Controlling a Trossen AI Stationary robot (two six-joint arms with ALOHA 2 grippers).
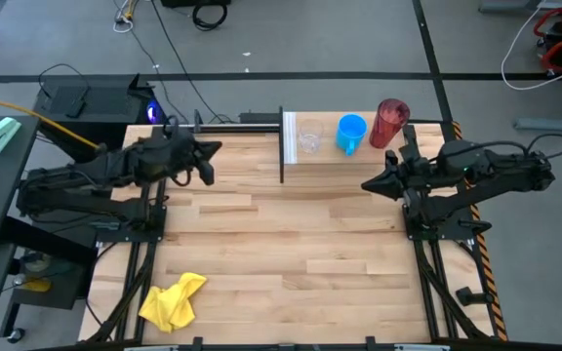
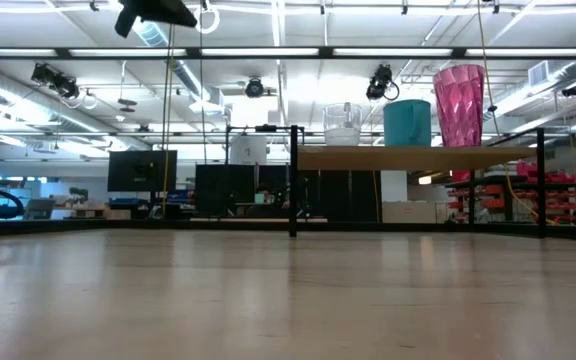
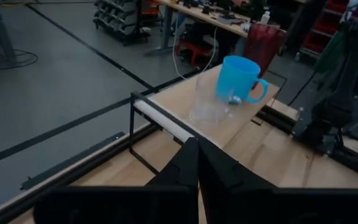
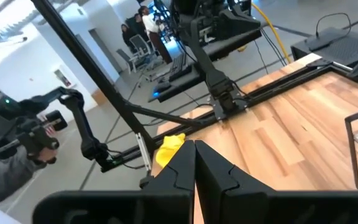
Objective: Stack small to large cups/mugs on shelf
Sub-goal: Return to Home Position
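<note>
Three vessels stand upright in a row on the light wooden shelf (image 1: 344, 154) at the table's far side: a small clear cup (image 1: 309, 136), a bright blue mug with a handle (image 1: 350, 134) and a taller dark red tumbler (image 1: 390, 123). They also show in the low view: cup (image 2: 343, 124), mug (image 2: 407, 122), tumbler (image 2: 459, 104). My left gripper (image 1: 209, 166) is shut and empty, raised left of the shelf. My right gripper (image 1: 369, 184) is shut and empty, raised just in front of the shelf's right half.
A crumpled yellow cloth (image 1: 173, 301) lies near the table's front left corner. The shelf's black metal uprights (image 2: 294, 180) stand on the tabletop. People stand in the room beyond the table (image 4: 145, 28). The table's middle (image 1: 291, 244) is bare wood.
</note>
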